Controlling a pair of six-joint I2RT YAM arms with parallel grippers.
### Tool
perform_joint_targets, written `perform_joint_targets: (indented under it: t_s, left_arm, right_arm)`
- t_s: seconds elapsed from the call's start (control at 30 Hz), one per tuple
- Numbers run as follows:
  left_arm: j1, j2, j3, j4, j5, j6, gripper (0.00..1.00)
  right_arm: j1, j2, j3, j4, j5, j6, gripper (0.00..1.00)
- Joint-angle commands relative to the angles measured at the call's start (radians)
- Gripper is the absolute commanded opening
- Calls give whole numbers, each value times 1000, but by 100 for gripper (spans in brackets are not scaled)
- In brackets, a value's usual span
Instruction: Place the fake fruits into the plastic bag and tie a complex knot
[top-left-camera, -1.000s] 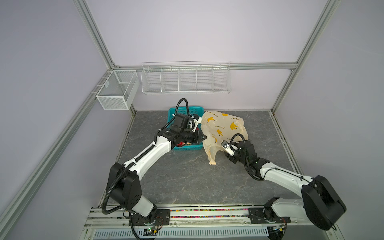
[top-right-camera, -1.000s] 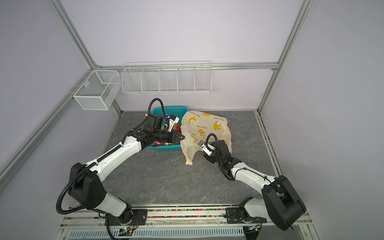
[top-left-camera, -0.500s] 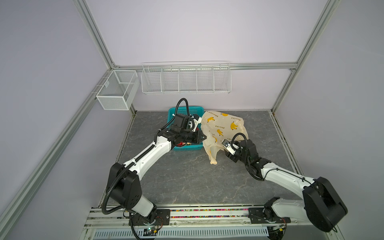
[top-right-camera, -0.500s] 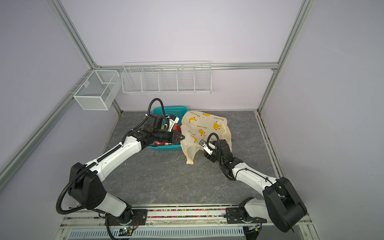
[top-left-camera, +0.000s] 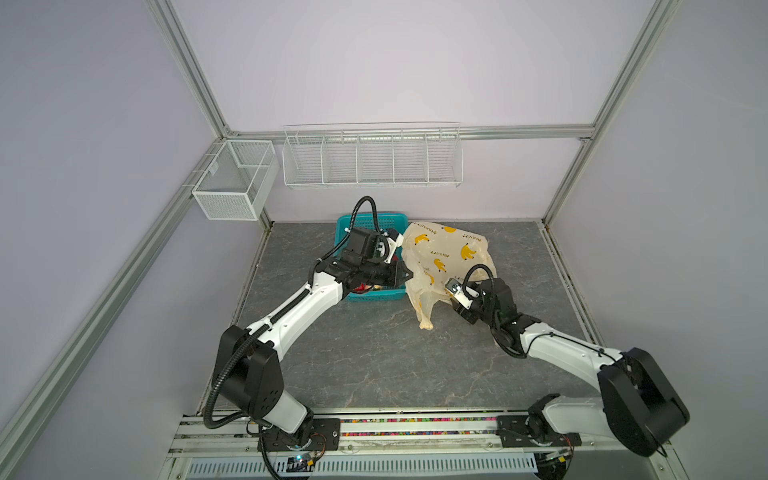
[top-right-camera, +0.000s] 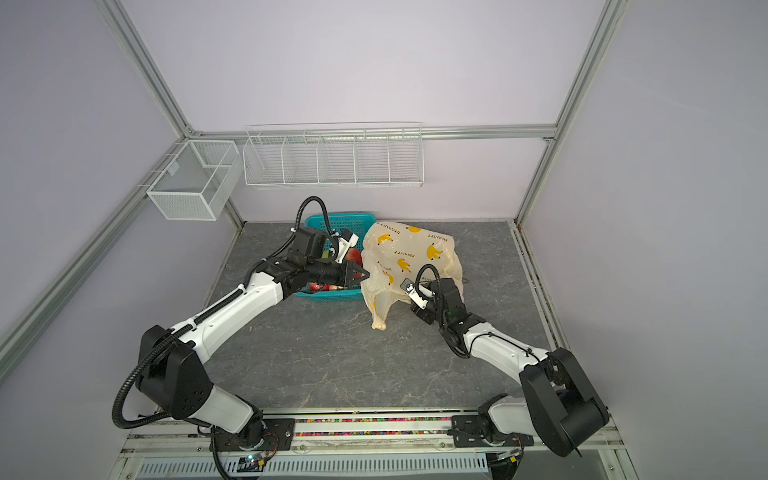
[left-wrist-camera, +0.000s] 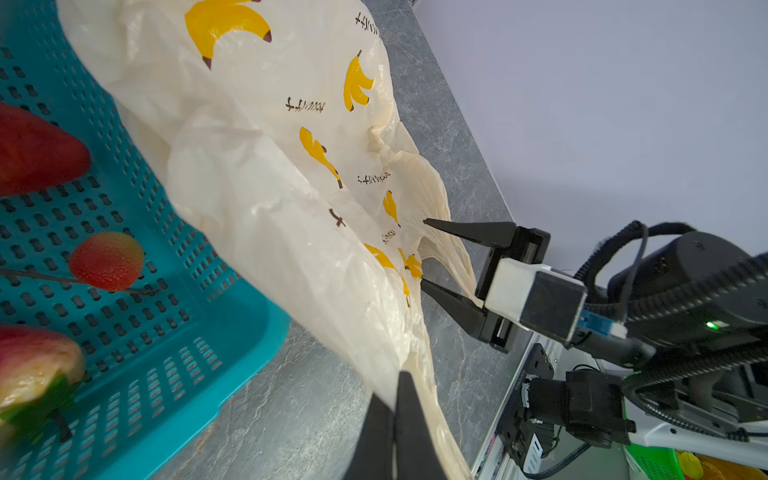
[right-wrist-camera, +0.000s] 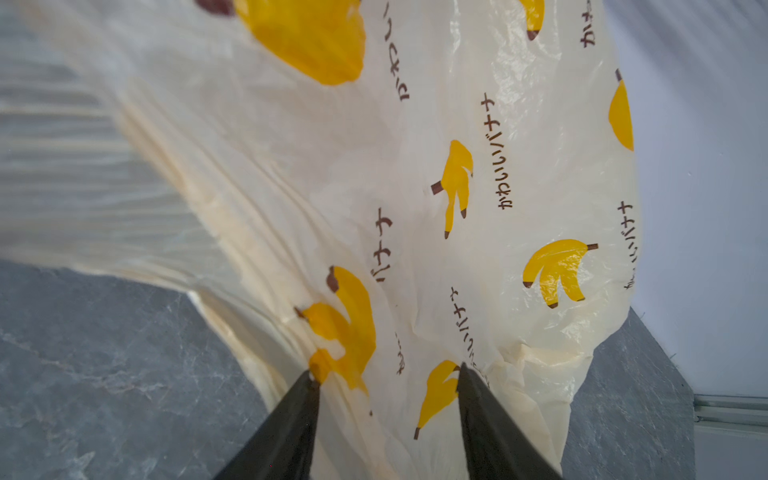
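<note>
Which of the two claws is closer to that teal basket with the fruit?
Left. The left gripper sits at the edge of the teal basket, jaws shut on the plastic bag; the right gripper is at the bag's near side, jaws open.

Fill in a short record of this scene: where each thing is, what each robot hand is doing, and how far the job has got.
Bag: banana-printed, puffed up on the grey table, beside the basket
Basket: teal, at the back, left of the bag
Fruits: three seen, all in the basket
Left hand: shut, pinching the bag's edge
Right hand: open, straddling a bunched bit of the bag
Handles: untied; one trails onto the table
Stage: no fruit seen bagged, no knot
</note>
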Motion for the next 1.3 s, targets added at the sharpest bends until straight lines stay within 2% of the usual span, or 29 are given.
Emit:
perform_joint_targets:
  t_s: [0.0, 0.1, 0.17, 0.23, 0.3, 0.4, 0.5, 0.57, 0.63, 0.7, 0.83, 0.97, 1.03, 1.17, 1.27]
  left_arm:
    - [1, -5, 25, 2, 25, 13, 0]
    - [1, -3, 23, 9, 29, 11, 0]
    - [1, 0, 25, 10, 23, 10, 0]
    - [1, 5, 28, 16, 7, 6, 0]
    - [1, 9, 33, 36, -19, -7, 0]
    - [1, 21, 43, 99, -48, -31, 18]
    - [2, 44, 79, 158, -114, -55, 40]
    - [5, 53, 121, 157, -199, -52, 49]
    - [15, 43, 146, 155, -297, -66, 61]
    - [31, -1, 123, 193, -363, -96, 69]
    - [37, -163, -29, 284, -479, -144, 77]
    - [16, -400, -300, 354, -585, -192, 79]
    - [-37, -492, -435, 384, -602, -190, 81]
    - [-198, -614, -661, 441, -639, -200, 82]
    - [-270, -671, -801, 568, -618, -222, 81]
  right_arm:
    - [-3, 40, 10, 76, -11, -17, 57]
    - [-3, 107, 33, 175, -34, -15, 55]
    - [-3, 151, 49, 224, -44, -21, 49]
    - [-3, 176, 67, 234, -46, -17, 35]
    - [-6, 136, 88, 147, -49, 40, 19]
    - [-15, 25, 114, -59, -39, 180, 7]
    - [-36, -57, 224, -436, -16, 396, 7]
    - [-69, -82, 281, -649, -22, 508, 6]
    - [-118, -109, 325, -793, -61, 579, 7]
    - [-166, -147, 337, -885, -96, 635, 7]
    - [-229, -210, 366, -932, -162, 743, 6]
    - [-264, -185, 416, -940, -264, 827, 7]
    - [-282, -167, 420, -915, -324, 877, 7]
    - [-328, -151, 404, -805, -422, 1004, 7]
    - [-338, -154, 394, -730, -437, 1080, 7]
